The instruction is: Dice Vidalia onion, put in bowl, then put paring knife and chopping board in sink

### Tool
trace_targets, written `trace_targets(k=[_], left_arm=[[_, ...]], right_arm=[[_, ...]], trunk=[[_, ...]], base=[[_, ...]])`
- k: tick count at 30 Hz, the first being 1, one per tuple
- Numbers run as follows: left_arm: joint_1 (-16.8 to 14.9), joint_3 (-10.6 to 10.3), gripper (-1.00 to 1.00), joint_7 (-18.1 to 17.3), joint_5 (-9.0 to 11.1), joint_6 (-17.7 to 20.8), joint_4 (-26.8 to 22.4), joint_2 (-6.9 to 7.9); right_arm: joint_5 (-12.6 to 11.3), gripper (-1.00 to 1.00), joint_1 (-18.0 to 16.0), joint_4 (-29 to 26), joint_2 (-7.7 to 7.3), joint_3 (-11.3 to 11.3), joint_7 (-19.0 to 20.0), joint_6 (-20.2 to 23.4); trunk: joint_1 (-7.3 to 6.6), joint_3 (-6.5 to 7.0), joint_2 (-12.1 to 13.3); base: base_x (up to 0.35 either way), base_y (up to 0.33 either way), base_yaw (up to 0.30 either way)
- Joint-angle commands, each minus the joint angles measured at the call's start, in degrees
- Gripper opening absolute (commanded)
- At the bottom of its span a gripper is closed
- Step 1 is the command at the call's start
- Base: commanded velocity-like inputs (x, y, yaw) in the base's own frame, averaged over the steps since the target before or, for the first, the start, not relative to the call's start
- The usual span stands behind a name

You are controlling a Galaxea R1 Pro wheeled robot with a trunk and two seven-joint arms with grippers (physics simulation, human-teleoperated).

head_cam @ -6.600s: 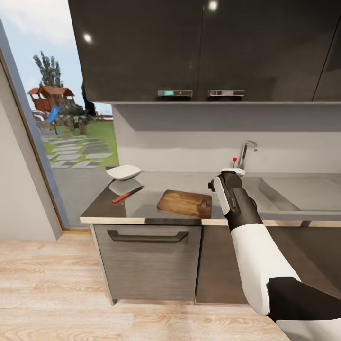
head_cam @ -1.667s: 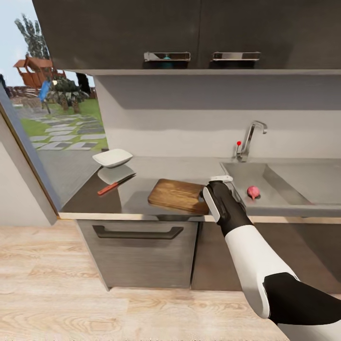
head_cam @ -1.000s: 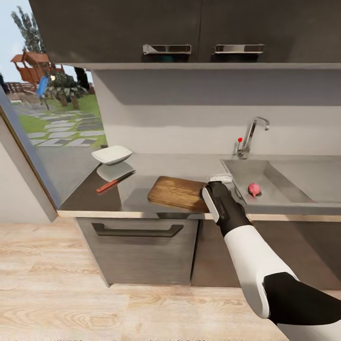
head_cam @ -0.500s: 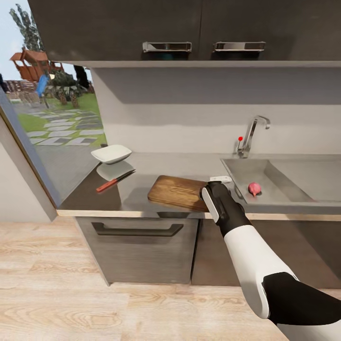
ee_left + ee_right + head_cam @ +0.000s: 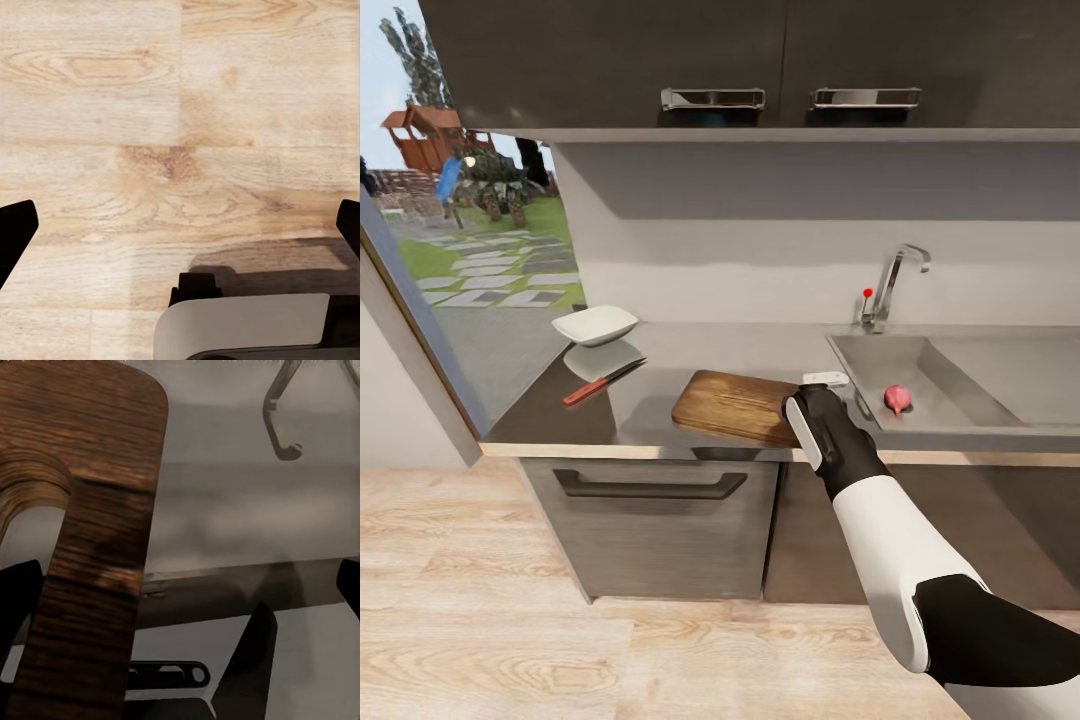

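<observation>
The Vidalia onion [image 5: 897, 398], a small pinkish ball, lies on the floor of the sink [image 5: 970, 385], near its left wall. The brown chopping board [image 5: 738, 406] lies on the countertop [image 5: 690, 350] near the front edge. The red-handled paring knife [image 5: 603, 383] lies to its left, in front of the white bowl [image 5: 595, 325]. My right gripper [image 5: 825, 380] hangs over the counter's front edge between board and sink, mostly hidden by its wrist. In the right wrist view the gripper [image 5: 180, 592] is open beside the board's handle end [image 5: 90, 510]. My left gripper [image 5: 180, 225] is open over the wooden floor.
A tall chrome tap [image 5: 895, 285] with a red knob stands behind the sink. Dark wall cabinets [image 5: 760, 60] hang above the counter, and a base cabinet with a bar handle [image 5: 650, 487] is below. A glass door [image 5: 470, 260] to the garden is on the left.
Since the oldest frame the head view has moved closer and tilted further down, bringing the onion in the sink into sight. Over the last half second nothing has visibly moved.
</observation>
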Motion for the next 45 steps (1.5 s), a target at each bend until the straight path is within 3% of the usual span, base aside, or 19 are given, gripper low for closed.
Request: trace_targets(k=[1, 32, 45], left_arm=[[0.0, 0.0, 1.0, 0.0, 0.0, -0.1, -0.1, 0.0], [0.0, 0.0, 1.0, 0.0, 0.0, -0.1, -0.1, 0.01], [0.0, 0.0, 1.0, 0.0, 0.0, -0.1, -0.1, 0.01]], right_arm=[[-0.5, -1.0, 0.0, 0.7, 0.0, 0.1, -0.3, 0.3], [-0.3, -1.0, 0.0, 0.0, 0.0, 0.0, -0.4, 0.3], [-0.3, -1.0, 0.0, 0.0, 0.0, 0.0, -0.5, 0.3]], trunk=[[0.01, -0.06, 0.0], [0.01, -0.05, 0.0], [0.01, 0.96, 0.0]], base=[[0.0, 0.0, 0.0], [0.0, 0.0, 0.0], [0.0, 0.0, 0.0]])
